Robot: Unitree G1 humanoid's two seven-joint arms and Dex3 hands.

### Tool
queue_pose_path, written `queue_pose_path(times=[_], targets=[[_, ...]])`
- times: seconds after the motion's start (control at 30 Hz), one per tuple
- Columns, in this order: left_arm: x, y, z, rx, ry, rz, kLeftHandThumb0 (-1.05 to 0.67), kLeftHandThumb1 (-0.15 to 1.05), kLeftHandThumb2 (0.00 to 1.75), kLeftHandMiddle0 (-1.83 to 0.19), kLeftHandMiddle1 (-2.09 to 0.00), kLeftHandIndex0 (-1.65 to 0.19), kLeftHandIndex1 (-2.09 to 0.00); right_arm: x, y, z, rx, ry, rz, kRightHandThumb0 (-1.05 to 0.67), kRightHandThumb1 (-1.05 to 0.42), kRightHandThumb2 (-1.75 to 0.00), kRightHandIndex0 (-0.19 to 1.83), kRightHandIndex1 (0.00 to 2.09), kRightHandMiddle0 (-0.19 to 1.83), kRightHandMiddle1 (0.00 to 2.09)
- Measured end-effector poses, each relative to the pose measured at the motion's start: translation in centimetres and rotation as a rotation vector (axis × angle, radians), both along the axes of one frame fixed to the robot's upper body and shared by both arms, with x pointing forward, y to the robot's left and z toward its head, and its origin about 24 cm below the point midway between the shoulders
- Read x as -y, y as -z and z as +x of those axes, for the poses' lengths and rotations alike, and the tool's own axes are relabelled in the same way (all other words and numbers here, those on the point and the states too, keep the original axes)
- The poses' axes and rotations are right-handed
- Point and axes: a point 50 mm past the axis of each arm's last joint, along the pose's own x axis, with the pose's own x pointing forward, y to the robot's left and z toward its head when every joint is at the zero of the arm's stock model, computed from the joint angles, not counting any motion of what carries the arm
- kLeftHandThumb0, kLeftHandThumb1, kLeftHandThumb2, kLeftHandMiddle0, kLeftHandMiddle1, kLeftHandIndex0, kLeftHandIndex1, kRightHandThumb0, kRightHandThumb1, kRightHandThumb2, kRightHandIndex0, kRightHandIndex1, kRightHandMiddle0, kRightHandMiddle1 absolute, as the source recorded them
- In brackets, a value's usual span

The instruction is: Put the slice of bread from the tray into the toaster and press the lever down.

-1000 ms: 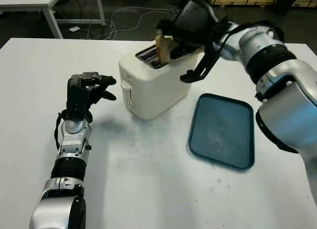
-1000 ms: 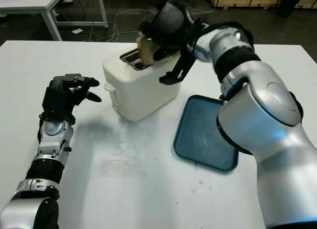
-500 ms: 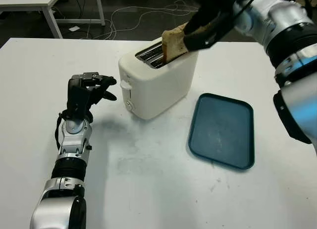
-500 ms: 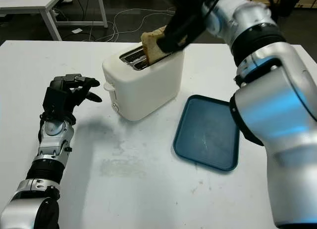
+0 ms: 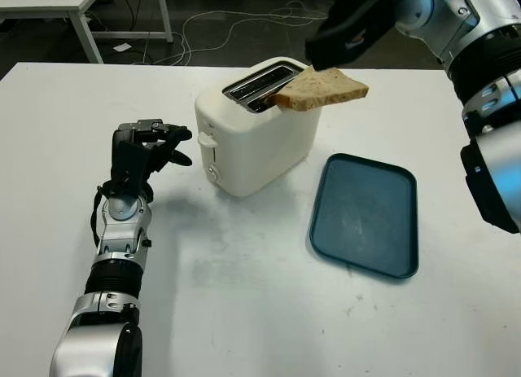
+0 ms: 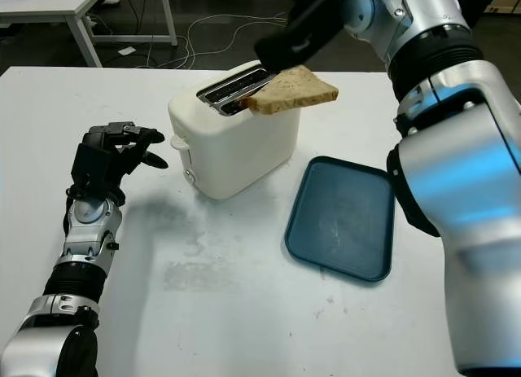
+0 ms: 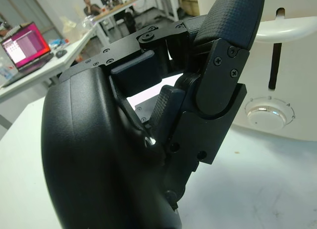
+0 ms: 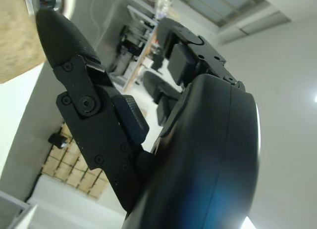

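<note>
A: Item one, far left of the table: the left hand [image 5: 145, 149]. How is it recorded?

B: It is recorded as unchanged over the last second, parked just left of the toaster, its fingers curled with nothing held between them. In the left wrist view the toaster's lever [image 7: 285, 32] is seen at the top of its slot, with the round dial [image 7: 268, 114] below; the lever has not been pressed.

A: Item two, the white toaster [image 5: 259, 133]?

B: It is listed at the far middle of the table, in the same place as before, the near slot at the top partly covered by the bread.

A: Item three, the slice of bread [image 5: 321, 89]. What has changed?

B: A second ago it was held upright over the slots; half a second ago it was tipped at an angle. It is now laid nearly flat across the toaster's top right edge, one end at the near slot, the rest overhanging to the right. It has not been seated in a slot.

A: And the right hand [image 5: 356, 23]?

B: It has been lifted above and beyond the slice. It appears to be released from the bread, the fingers not curled, though contact at the slice's far edge cannot be ruled out.

A: Item four, the blue tray [image 5: 366, 215]?

B: It is listed right of the toaster, nothing on it.

A: Consequence for the task?

B: The insertion is judged to have failed; a regrasp and upright realignment would be needed before the lever is pressed.
</note>
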Motion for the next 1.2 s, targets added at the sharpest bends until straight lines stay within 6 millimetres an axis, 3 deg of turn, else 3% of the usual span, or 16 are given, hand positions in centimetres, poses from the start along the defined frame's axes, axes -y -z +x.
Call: queue_pose_path(times=[0.17, 0.27, 0.47, 0.53, 0.73, 0.9, 1.03, 1.2], targets=[[0.0, 0.0, 0.0, 0.0, 0.001, -0.002, -1.05, 0.82, 0.0, -1.57, -0.67, -1.57, -0.35, 1.1, 0.1, -0.3, -0.013, -0.018, -0.013, -0.8, -0.66, 0.0, 0.31, 0.74, 0.65, 0.0], [0.1, 0.0, 0.0, -0.001, 0.001, -0.003, -1.05, 0.83, 0.0, -1.57, -0.67, -1.57, -0.35, 2.3, -0.5, -1.0, 0.034, -0.076, 0.068, -0.78, -0.67, 0.0, 0.25, 0.72, 0.58, 0.0], [0.1, 0.1, 0.0, -0.002, 0.001, -0.004, -1.05, 0.82, 0.0, -1.57, -0.66, -1.57, -0.34, 6.6, -0.2, -3.3, 0.172, -0.145, 0.143, -0.79, -0.67, 0.0, 0.13, 0.65, 0.45, 0.0], [0.1, 0.1, 0.0, -0.003, 0.001, -0.004, -1.05, 0.82, 0.0, -1.57, -0.66, -1.57, -0.33, 8.2, 0.7, -4.6, 0.198, -0.16, 0.187, -0.72, -0.67, 0.0, 0.15, 0.49, 0.4, 0.01], [0.1, 0.1, 0.0, -0.005, 0.002, -0.005, -1.05, 0.82, 0.0, -1.57, -0.65, -1.57, -0.32, 11.2, 4.6, -9.7, 0.29, -0.198, 0.259, -0.73, -0.74, -0.02, 0.13, 0.16, 0.23, 0.0], [0.1, 0.2, 0.0, -0.008, 0.003, -0.004, -1.05, 0.83, 0.01, -1.57, -0.64, -1.57, -0.33, 12.1, 8.2, -13.4, 0.392, -0.158, 0.241, -0.83, -0.79, -0.01, 0.1, 0.08, 0.14, 0.0], [0.2, 0.2, 0.0, -0.009, 0.005, -0.004, -1.05, 0.82, 0.0, -1.57, -0.64, -1.57, -0.32, 11.8, 12.2, -14.0, 0.456, -0.146, 0.336, -0.84, -0.79, -0.01, 0.13, 0.07, 0.14, 0.01], [0.3, 0.3, 0.0, -0.01, 0.009, -0.006, -1.05, 0.82, 0.0, -1.57, -0.66, -1.57, -0.33, 11.3, 15.6, -12.9, 0.507, -0.075, 0.492, -0.75, -0.83, -0.01, 0.19, 0.07, 0.21, 0.03]])
